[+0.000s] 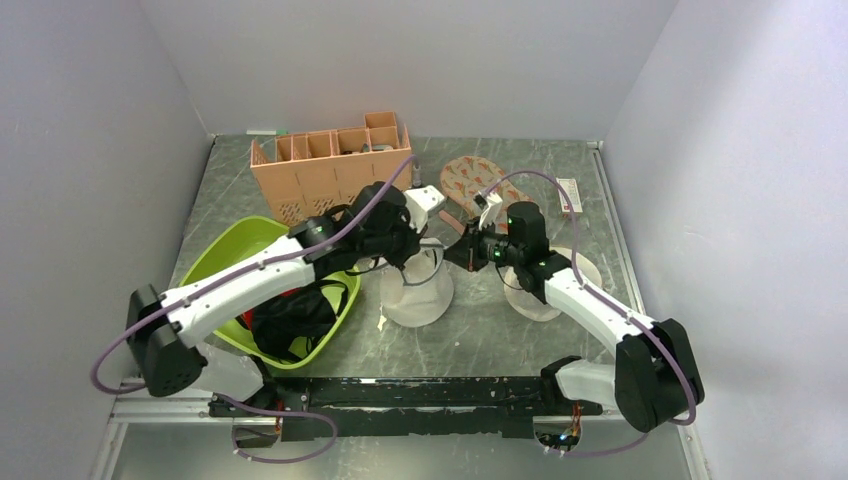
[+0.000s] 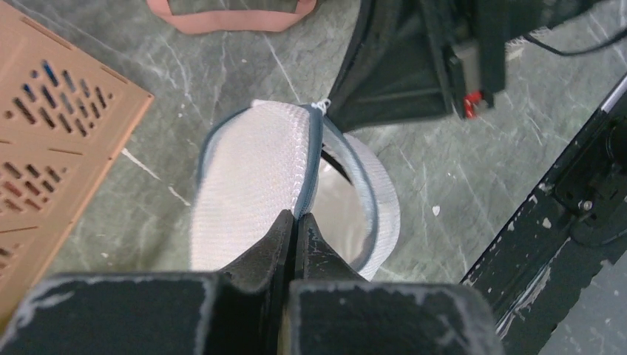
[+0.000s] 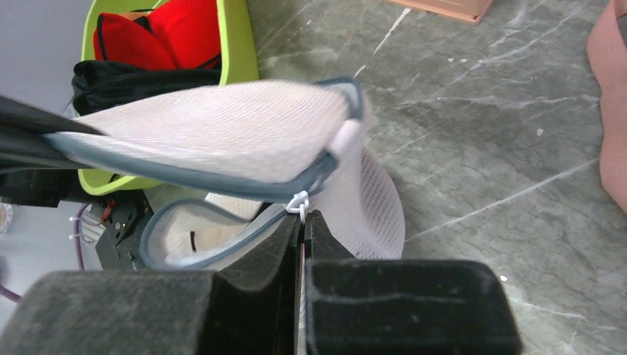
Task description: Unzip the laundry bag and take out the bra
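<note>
**Ana:** What does the overhead view show?

**Ben:** A grey marbled counter (image 1: 500, 340). Both arms reach inward and meet over the laundry bag (image 1: 418, 292), a white mesh drum near the middle. The left pincer (image 1: 403, 260) is at the top of the bag on its left side. The right pincer (image 1: 458, 250) is just beside it on the right. A lime green basin (image 1: 225, 262) sits to the left and an orange crate (image 1: 325, 172) stands behind. A small white card (image 1: 570, 190) lies near the far right edge, its print too small to read.

**Ana:** And the left wrist view?

**Ben:** The left pincer (image 2: 297, 225) is closed tight on the grey-edged rim of the laundry bag (image 2: 251, 174). The mesh lid is lifted on edge, away from the body of the bag. Through the gap, a thin black strip of the bra (image 2: 336, 164) shows inside, and the rest of it is hidden.

**Ana:** The right wrist view?

**Ben:** The right pincer (image 3: 303, 220) is pinched shut at the small white zip pull (image 3: 298, 200), directly under the raised lid. The zip is open along this side, so the bag gapes. Pale padding with a short black line lies inside at the lower left. Beyond the bag, the basin holds a red garment (image 3: 177, 29) and a black garment (image 3: 111, 78).
</note>
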Tool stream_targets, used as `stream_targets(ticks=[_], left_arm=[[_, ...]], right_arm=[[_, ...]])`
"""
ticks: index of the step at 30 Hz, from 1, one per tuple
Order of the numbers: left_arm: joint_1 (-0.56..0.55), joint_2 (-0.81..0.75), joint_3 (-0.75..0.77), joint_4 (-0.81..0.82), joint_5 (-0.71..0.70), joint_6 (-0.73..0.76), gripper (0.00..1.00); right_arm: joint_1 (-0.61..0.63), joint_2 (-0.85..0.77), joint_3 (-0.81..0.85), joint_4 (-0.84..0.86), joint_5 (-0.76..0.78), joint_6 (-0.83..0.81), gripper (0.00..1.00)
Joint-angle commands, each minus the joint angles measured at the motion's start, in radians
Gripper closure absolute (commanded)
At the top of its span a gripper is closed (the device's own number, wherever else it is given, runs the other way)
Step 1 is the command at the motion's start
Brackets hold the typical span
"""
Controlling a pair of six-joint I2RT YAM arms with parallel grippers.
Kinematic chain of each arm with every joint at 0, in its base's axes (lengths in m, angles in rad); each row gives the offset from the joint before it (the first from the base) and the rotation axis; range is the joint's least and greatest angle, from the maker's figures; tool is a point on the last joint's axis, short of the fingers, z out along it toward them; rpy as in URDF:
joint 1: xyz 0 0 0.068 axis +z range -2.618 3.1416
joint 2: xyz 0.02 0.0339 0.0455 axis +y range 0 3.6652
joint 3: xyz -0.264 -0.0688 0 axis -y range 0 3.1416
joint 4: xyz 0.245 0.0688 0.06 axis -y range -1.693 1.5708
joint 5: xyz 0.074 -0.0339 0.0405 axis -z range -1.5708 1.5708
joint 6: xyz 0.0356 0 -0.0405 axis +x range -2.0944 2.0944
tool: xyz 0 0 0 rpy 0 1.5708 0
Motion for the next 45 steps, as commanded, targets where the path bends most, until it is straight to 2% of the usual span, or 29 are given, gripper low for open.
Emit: stream_targets(ticks=[1, 7, 14, 19, 22, 24, 25, 26, 29, 32, 39, 45], left_arm=[[-0.006, -0.106, -0.028, -0.036, 0.019, 0.124, 0.93], [-0.016, -0.178, -0.008, -0.074, 0.082, 0.198, 0.93], [-0.019, -0.193, 0.064, -0.135, 0.142, 0.227, 0.93], [-0.019, -0.128, 0.118, -0.184, -0.008, 0.144, 0.93], [-0.018, -0.07, 0.137, -0.211, -0.048, 0.12, 0.93], [-0.018, -0.047, 0.133, -0.207, -0.027, 0.115, 0.93], [-0.018, -0.043, 0.126, -0.194, -0.013, 0.115, 0.93], [-0.019, -0.044, 0.117, -0.18, 0.001, 0.115, 0.93], [-0.019, -0.049, 0.106, -0.154, 0.032, 0.121, 0.93], [-0.019, -0.061, 0.105, -0.139, 0.047, 0.129, 0.93], [-0.02, -0.085, 0.078, -0.12, 0.116, 0.155, 0.9], [-0.019, -0.093, 0.062, -0.112, 0.107, 0.154, 0.84]], right_arm=[[-0.021, 0.032, 0.04, -0.029, 0.033, -0.013, 1.0], [-0.023, 0.061, 0.064, -0.021, -0.004, -0.04, 1.0], [-0.018, 0.105, 0.068, 0.026, -0.106, -0.037, 1.0], [-0.016, 0.087, 0.092, -0.043, -0.02, -0.037, 1.0], [-0.018, 0.047, 0.118, -0.133, 0.123, -0.036, 0.9], [-0.021, 0.01, 0.127, -0.177, 0.193, -0.045, 0.85], [-0.021, -0.013, 0.125, -0.185, 0.211, -0.051, 0.8], [-0.021, -0.037, 0.114, -0.179, 0.218, -0.057, 0.7], [-0.021, -0.109, 0.082, -0.132, 0.183, -0.078, 0.46], [-0.02, -0.152, 0.058, -0.062, 0.045, -0.119, 0.33], [0.015, -0.108, 0.011, 0.249, -0.231, -0.097, 0.3], [0.109, 0.001, 0.044, 0.368, -0.31, -0.101, 0.35]])
